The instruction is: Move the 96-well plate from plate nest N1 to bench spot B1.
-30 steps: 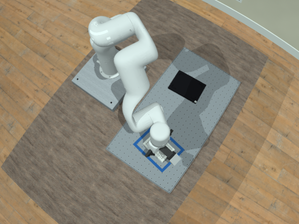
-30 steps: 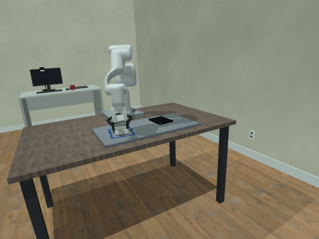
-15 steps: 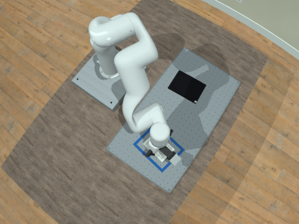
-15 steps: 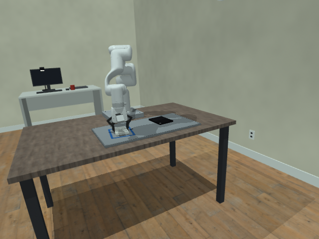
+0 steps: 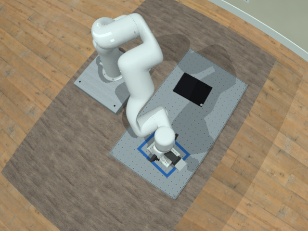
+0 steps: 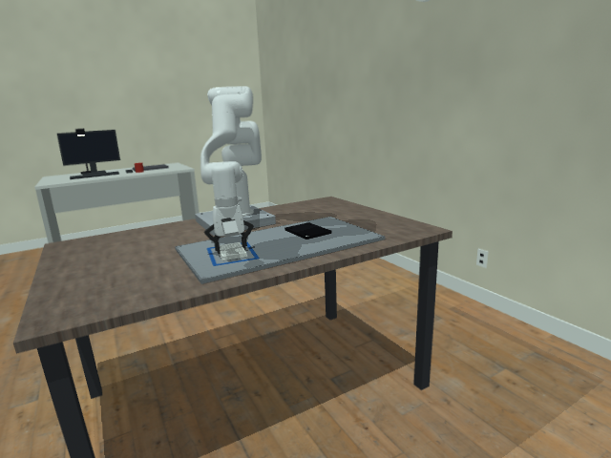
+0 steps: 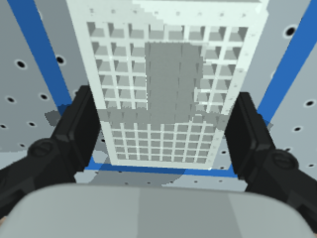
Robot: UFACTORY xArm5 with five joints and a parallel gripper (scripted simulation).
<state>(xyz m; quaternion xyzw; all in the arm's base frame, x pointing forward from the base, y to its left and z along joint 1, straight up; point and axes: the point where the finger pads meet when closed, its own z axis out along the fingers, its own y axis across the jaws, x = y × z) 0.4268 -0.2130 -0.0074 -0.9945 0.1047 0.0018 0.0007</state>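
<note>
- Claw (image 7: 163,124) pointed straight down over the blue taped outline (image 7: 45,64), spread close to its widest. I saw its two black pads (image 7: 84,124) pressed to the long sides of the white plate (image 7: 124,144), so it had hold of the plate.
- In the wrist view the plate filled the middle of the frame, wells facing up, right way round. A grey shadow fell across its centre.
- I saw the plate's long sides running roughly along the blue strips at the left and right of the frame. Its near short end lay just inside the blue strip at the lower edge.
- In the top view the claw (image 5: 165,158) and plate (image 5: 164,160) sat at lower centre, within the outline (image 5: 182,149) on the grey perforated deck (image 5: 218,119). The wrist hid much of the plate.
- In the exterior view the plate looked low on the deck, left of centre. I could not tell whether its base rested fully flat.
- I found the black nest (image 5: 192,88) at upper right of the top view, well apart from the plate, with nothing on it.
- My white arm (image 5: 139,82) reached from its grey base plate (image 5: 84,84) at upper left down to the outline.
- The deck lay on a wooden table (image 6: 123,281).
</note>
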